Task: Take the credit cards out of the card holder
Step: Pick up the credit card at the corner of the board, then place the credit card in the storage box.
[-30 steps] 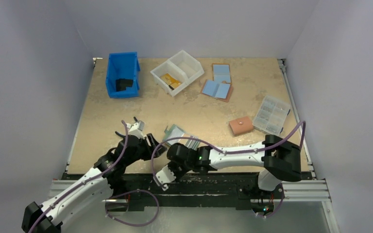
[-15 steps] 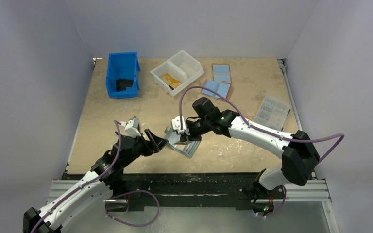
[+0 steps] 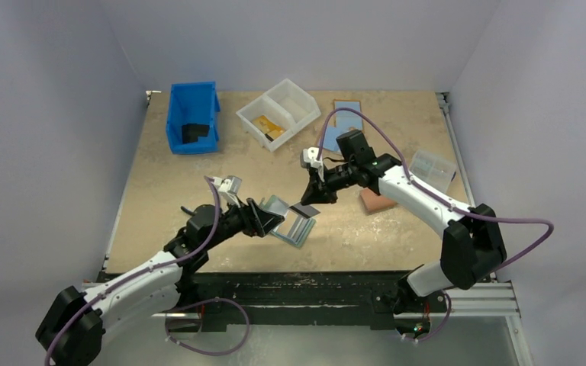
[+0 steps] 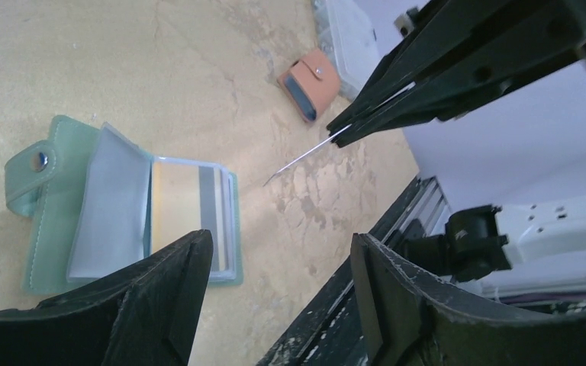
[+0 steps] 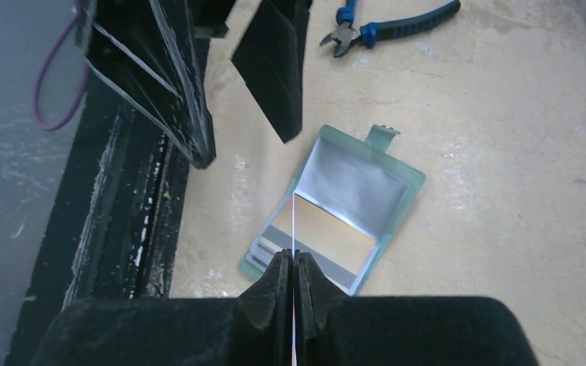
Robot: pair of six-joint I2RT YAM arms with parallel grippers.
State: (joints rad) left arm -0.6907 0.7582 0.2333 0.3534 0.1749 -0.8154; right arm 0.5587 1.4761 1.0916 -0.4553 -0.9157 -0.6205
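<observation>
Now the right gripper is clamped on a thin dark card, held clear of the table just right of centre in the top view. Both wrist views show that card edge-on, as a pale line. Just below and left of it, the teal card holder lies open and flat on the table with its snap tab out. A tan-orange card shows in one of its clear sleeves. The left gripper hovers just left of the holder in the top view, fingers spread apart and gripping nothing. A salmon wallet lies in the upper middle of the left wrist view. Blue-handled pliers lie at the top of the right wrist view.
</observation>
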